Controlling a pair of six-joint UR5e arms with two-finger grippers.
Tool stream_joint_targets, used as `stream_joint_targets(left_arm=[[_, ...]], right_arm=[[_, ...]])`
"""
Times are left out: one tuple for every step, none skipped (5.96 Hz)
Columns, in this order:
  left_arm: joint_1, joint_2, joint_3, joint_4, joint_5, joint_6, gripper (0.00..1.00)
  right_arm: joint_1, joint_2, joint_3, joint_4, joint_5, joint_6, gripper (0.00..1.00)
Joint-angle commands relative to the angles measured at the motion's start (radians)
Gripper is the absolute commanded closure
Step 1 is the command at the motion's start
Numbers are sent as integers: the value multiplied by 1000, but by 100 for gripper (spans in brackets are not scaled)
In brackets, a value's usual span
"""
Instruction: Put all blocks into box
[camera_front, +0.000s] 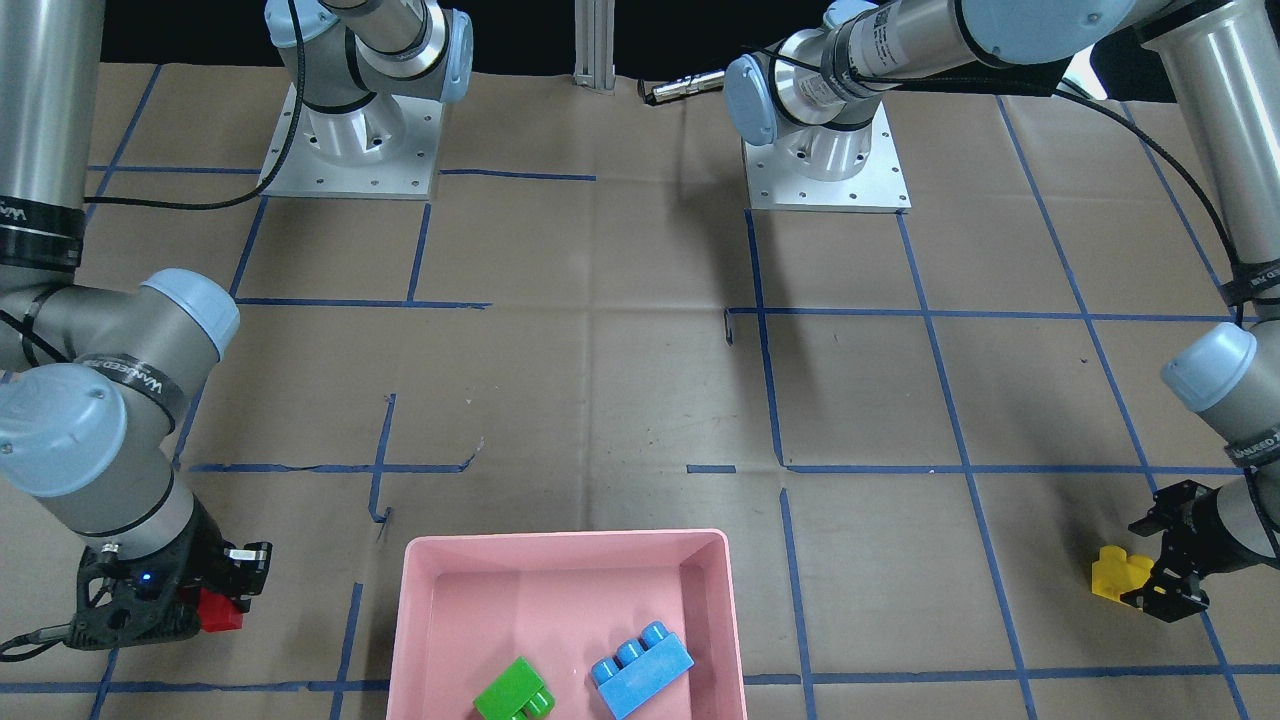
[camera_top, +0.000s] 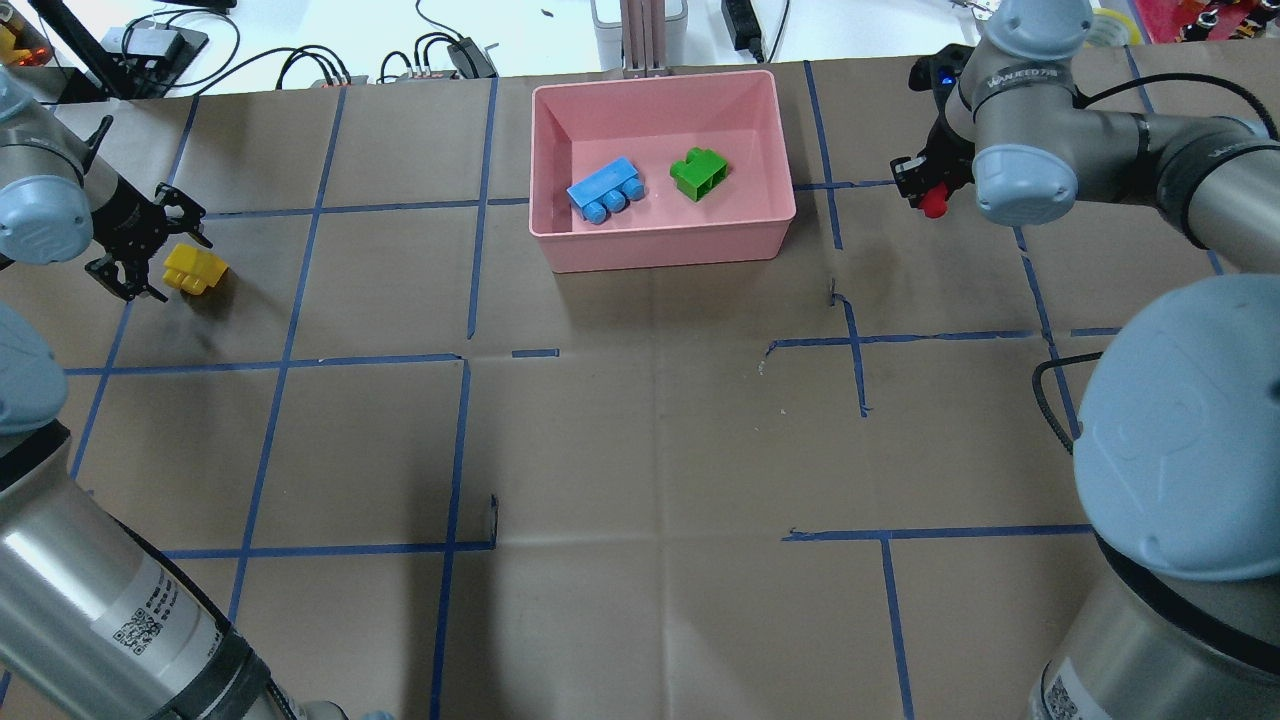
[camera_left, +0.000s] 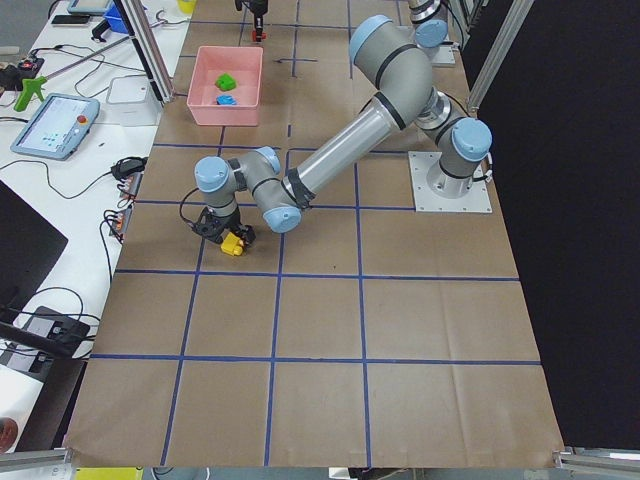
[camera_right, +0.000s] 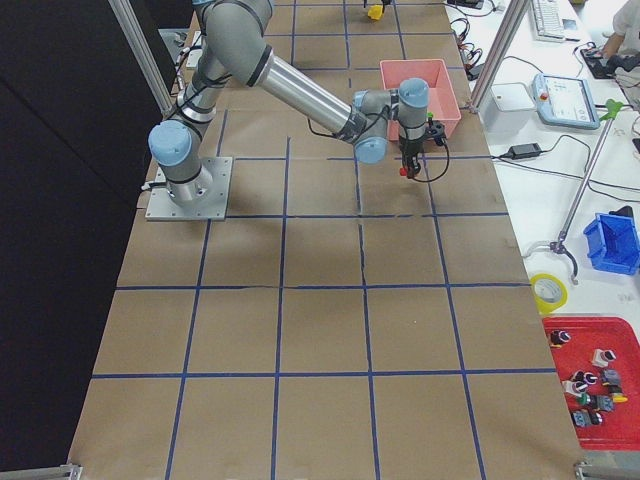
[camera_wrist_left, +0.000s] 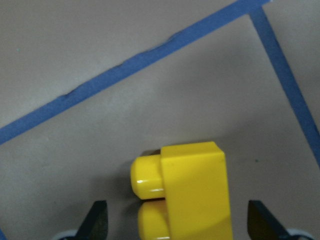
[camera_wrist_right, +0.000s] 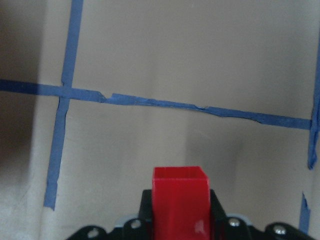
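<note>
The pink box (camera_top: 660, 250) stands at the table's far middle and also shows in the front view (camera_front: 560, 540). The blue brick (camera_top: 605, 188) and the green brick (camera_top: 698, 172) lie inside it. My left gripper (camera_top: 165, 250) is open at the table's left, its fingers on either side of the yellow brick (camera_wrist_left: 192, 192), which lies on the paper (camera_front: 1118, 573). My right gripper (camera_top: 925, 190) is shut on the red brick (camera_wrist_right: 180, 200) (camera_front: 218, 612), just right of the box.
Brown paper with a blue tape grid (camera_top: 465, 300) covers the table. The two arm bases (camera_front: 350, 140) (camera_front: 825, 150) stand at the robot's edge. Cables and devices (camera_top: 440, 55) lie beyond the far edge behind the box.
</note>
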Motion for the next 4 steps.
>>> stream_joint_targets(left_arm=[[15, -7, -3, 17, -13, 11, 3], [13, -16, -3, 35, -13, 11, 4], [12, -15, -2, 38, -13, 11, 15], [10, -17, 0, 38, -15, 11, 27]], right_arm=[[4, -79, -109, 260, -3, 0, 98], [7, -119, -132, 371, 6, 6, 97], [14, -160, -152, 424, 88, 15, 97], [49, -158, -175, 421, 253, 89, 97]])
